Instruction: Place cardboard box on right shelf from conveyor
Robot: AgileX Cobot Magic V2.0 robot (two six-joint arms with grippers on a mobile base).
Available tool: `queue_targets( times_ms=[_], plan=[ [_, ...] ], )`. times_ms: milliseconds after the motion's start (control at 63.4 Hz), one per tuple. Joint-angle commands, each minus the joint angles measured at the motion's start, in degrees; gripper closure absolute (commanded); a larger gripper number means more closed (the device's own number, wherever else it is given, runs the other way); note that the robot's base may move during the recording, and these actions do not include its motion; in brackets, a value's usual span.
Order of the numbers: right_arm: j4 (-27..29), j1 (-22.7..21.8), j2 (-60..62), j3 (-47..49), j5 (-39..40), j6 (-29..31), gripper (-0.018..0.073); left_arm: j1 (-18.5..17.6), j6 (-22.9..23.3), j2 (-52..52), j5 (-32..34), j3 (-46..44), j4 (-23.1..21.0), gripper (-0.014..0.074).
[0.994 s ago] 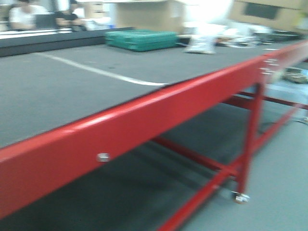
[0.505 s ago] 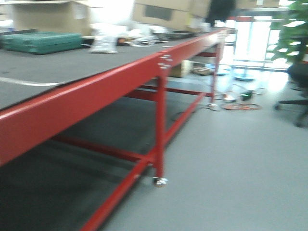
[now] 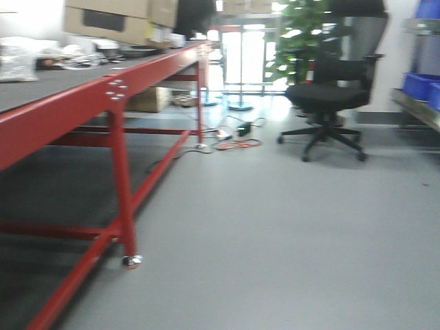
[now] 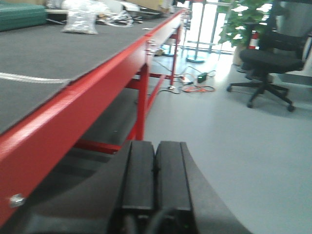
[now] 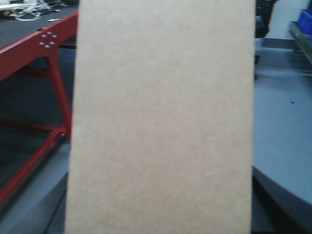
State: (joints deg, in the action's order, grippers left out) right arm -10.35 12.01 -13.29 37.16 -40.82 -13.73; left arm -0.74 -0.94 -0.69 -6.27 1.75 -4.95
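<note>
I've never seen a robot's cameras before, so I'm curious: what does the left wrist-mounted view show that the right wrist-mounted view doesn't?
Only the left wrist-mounted view shows the left end effector, its fingers closed together, plus a potted plant, and a green crate and a clear plastic bag on the belt. Only the right wrist-mounted view shows the cardboard box, which fills most of the picture, and a blue bin at the top right edge. Both show the red-framed conveyor with its dark belt and the grey floor.

we see a smooth grey floor [image 3: 275, 240], a black office chair [image 3: 330, 96], a leafy plant [image 3: 295, 34] and bright daylit glass doors [image 3: 242, 51] behind.
</note>
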Motion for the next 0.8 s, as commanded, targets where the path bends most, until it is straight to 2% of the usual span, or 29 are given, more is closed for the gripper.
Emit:
queue_targets(
  times_ms=[0,789],
  plan=[
    [-1.0,-0.4,-0.6,1.6,5.6,0.6,0.0364,0.1,0.3,-0.7,4.7,-0.2,-0.3,0.0715],
    [-1.0,-0.4,-0.6,1.6,5.6,0.6,0.0364,0.1,0.3,-0.7,4.7,-0.2,-0.3,0.0715]
  ],
)
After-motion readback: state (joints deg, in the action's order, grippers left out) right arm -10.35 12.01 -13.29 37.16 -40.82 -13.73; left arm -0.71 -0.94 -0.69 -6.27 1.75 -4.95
